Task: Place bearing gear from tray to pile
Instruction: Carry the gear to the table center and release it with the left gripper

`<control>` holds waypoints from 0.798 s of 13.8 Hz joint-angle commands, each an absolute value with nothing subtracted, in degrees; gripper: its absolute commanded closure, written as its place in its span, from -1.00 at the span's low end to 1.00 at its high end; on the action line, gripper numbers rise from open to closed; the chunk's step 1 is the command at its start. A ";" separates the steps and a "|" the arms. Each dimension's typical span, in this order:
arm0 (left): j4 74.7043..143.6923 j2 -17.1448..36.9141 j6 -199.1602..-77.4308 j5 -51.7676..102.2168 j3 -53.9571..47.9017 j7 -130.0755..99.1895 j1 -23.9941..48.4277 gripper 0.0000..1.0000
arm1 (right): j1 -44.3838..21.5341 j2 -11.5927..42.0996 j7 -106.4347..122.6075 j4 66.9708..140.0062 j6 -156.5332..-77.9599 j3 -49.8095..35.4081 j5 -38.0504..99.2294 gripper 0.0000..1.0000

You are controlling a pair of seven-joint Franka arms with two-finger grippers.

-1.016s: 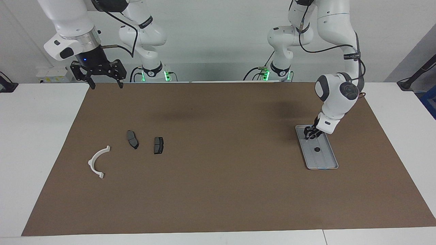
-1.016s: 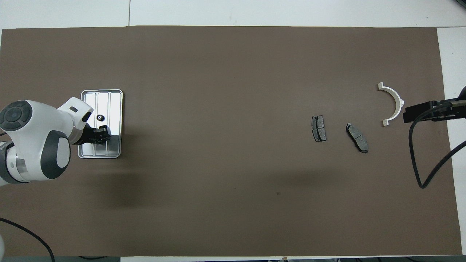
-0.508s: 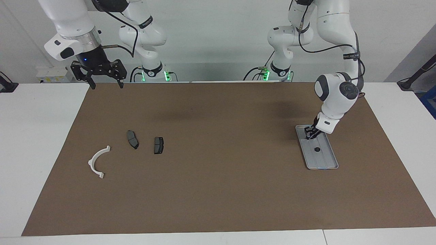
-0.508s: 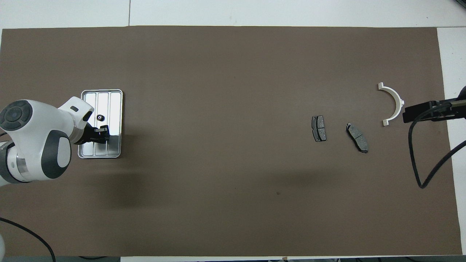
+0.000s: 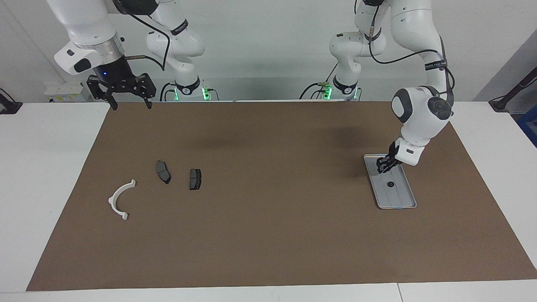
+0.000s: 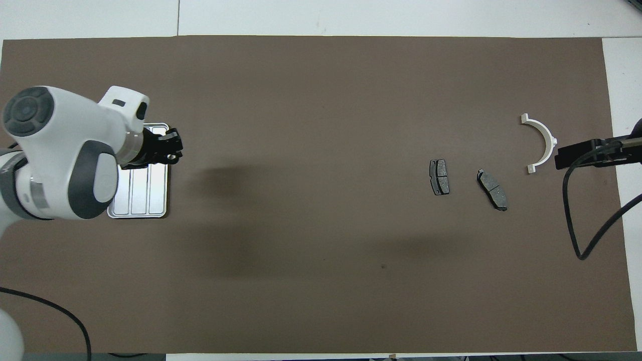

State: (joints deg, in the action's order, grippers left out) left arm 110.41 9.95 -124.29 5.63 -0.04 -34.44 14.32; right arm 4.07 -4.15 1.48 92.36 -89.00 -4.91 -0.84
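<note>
The silver ridged tray (image 5: 399, 196) (image 6: 141, 199) lies toward the left arm's end of the table. My left gripper (image 5: 382, 167) (image 6: 173, 151) hangs just above the tray's end nearer the robots, fingertips drawn together on a small dark bearing gear (image 6: 172, 157). A small dark gear (image 5: 390, 183) still rests in the middle of the tray; my arm hides it in the overhead view. The pile is a white half-ring bracket (image 5: 112, 200) (image 6: 550, 142) and two dark brake pads (image 5: 163, 172) (image 6: 439, 177). My right gripper (image 5: 130, 106) waits open, high over the table's other end.
A brown mat (image 5: 268, 235) covers the table between white margins. The second brake pad (image 5: 195, 179) (image 6: 492, 189) lies beside the first. The right arm's black cable (image 6: 577, 220) loops over the mat's edge near the bracket.
My left gripper closed at the tray's near end, then rose off the tray floor, the wrist lifting with it. The dark gear in the middle of the tray, the pile and the right arm stayed put.
</note>
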 commanded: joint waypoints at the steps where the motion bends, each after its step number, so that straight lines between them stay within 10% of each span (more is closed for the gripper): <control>1: 104.33 13.79 -122.95 5.71 1.05 -42.87 22.21 0.49 | 4.66 -5.36 2.90 93.43 -89.21 -5.19 0.97 -1.00; 5: 93.63 25.80 -121.65 1.77 1.32 -52.27 30.48 0.49 | 4.66 -5.36 2.90 93.34 -89.21 -5.19 1.05 -1.00; 11: 98.96 26.63 -126.21 0.09 1.32 -53.70 32.96 0.49 | 4.66 -5.36 2.99 93.34 -89.12 -5.19 1.32 -1.00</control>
State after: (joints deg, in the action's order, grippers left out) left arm 97.94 27.53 -125.72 1.22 0.13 -52.40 31.65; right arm 4.06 -4.19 1.48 92.36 -89.00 -4.94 -0.50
